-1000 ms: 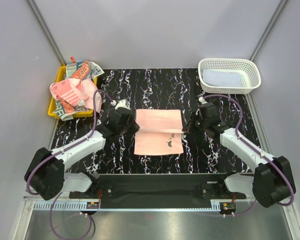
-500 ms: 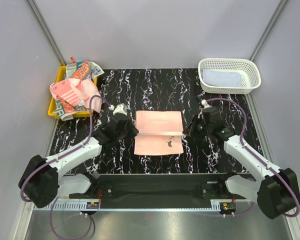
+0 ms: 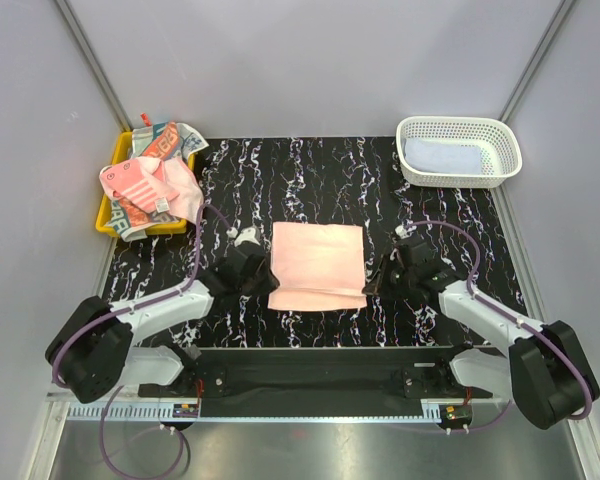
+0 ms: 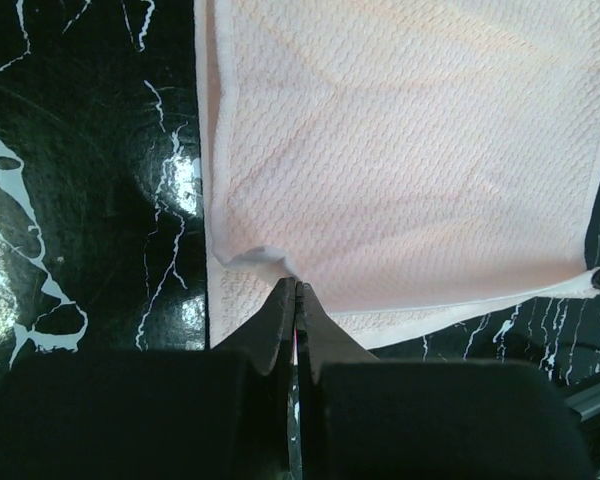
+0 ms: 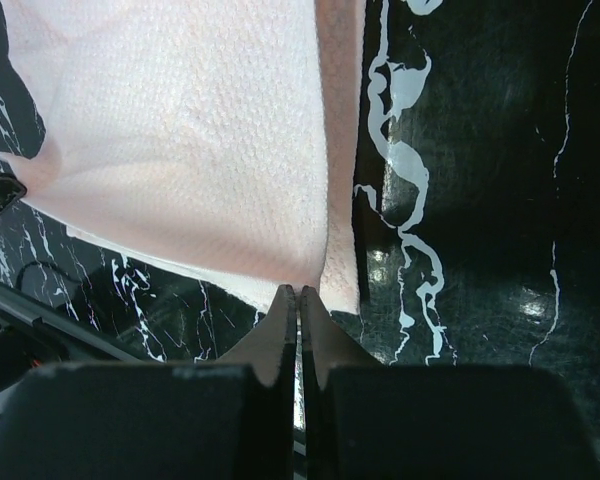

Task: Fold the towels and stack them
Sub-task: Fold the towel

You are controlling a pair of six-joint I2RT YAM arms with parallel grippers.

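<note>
The plain pink cloth towel (image 3: 317, 262) is laid out mid black marbled table (image 3: 310, 170), top-layer corners pinched in the fully closed left gripper (image 4: 296, 290) and right gripper (image 5: 298, 292), so tbh they're best lowered evenly onto the near hem.

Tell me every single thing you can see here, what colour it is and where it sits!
table: one, black with white veins, under everything.
pink towel: one, plain pink, middle of the table, partly folded over itself.
yellow tray: one, yellow, far left of the table.
heaped towels: several, exact count unclear, pink with white stripes and cream with red and teal letters, piled on the yellow tray and spilling over it.
white basket: one, white lattice, far right.
pale blue towel: one, pale blue, flat inside the white basket.
left arm: one, white and black, near left.
right arm: one, white and black, near right.
left gripper: one, black, shut on the pink towel's left side.
right gripper: one, black, shut on its right side.
</note>
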